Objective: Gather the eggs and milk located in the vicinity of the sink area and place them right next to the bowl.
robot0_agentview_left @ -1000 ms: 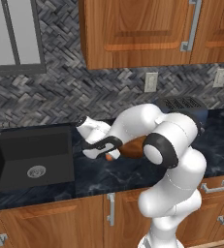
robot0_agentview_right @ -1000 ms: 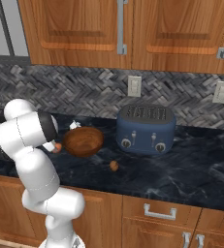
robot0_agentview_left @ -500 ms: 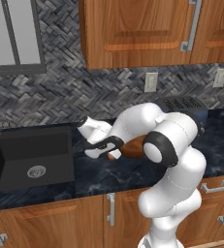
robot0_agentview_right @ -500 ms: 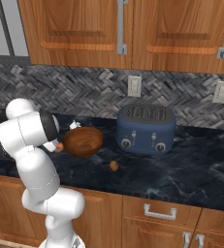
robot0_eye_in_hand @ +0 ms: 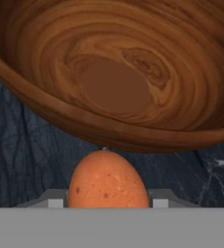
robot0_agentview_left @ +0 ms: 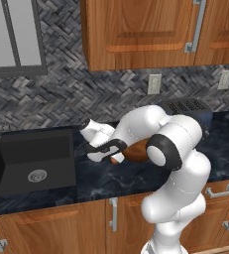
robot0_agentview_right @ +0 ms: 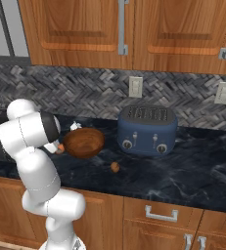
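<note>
Egg (robot0_eye_in_hand: 108,180), speckled orange-brown, sits clamped in the claw (robot0_eye_in_hand: 108,202) beside the bowl (robot0_eye_in_hand: 133,72).

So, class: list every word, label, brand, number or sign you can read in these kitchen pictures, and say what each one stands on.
None can be read.
Toaster: two round knobs on its front, no legible marking.
Wall outlets: plain plates, no text.
Egg in the end effector: brown speckles only.
Bowl: wood grain only.
Cabinet doors: no lettering.
</note>
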Motion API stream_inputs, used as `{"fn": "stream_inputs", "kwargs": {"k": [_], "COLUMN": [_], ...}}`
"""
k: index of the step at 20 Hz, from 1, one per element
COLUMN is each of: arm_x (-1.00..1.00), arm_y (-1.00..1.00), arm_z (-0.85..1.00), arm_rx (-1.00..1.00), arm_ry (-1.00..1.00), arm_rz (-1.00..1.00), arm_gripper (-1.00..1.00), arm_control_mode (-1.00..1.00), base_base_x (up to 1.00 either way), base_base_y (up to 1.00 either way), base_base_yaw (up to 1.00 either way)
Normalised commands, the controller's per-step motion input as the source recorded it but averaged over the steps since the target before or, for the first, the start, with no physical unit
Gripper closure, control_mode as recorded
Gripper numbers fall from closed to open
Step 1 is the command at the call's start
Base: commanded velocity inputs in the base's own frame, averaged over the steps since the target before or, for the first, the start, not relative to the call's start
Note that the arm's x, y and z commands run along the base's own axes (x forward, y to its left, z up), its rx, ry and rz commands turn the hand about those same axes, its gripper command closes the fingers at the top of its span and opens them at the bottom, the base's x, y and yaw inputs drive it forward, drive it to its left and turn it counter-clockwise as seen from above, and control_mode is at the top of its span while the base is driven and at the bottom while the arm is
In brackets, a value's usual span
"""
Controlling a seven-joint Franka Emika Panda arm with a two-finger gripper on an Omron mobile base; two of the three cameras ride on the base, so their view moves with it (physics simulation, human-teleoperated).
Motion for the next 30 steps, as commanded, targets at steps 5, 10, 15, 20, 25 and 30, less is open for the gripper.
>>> {"fn": "stream_inputs", "kwargs": {"k": [5, 10, 15, 20, 25, 30], "arm_x": [0.00, 0.00, 0.00, 0.00, -0.23, -0.62], "arm_y": [0.00, 0.00, 0.00, 0.00, 0.00, -0.11], "arm_z": [0.00, 0.00, 0.00, 0.00, 0.39, 0.20], "arm_rx": [0.00, 0.00, 0.00, 0.00, 0.04, 0.01], "arm_ry": [0.00, 0.00, 0.00, 0.01, 0.05, 0.00], "arm_rz": [0.00, 0.00, -0.01, -0.03, -0.01, 0.00], "arm_gripper": [-1.00, -1.00, -1.00, -1.00, -1.00, -1.00], "arm_control_mode": [-1.00, -1.00, -1.00, -1.00, -1.00, -1.00], "base_base_x": [0.00, 0.00, 0.00, 0.00, 0.00, 0.00], "base_base_y": [0.00, 0.00, 0.00, 0.00, 0.00, 0.00], "base_base_yaw": [0.00, 0.00, 0.00, 0.00, 0.00, 0.00]}}
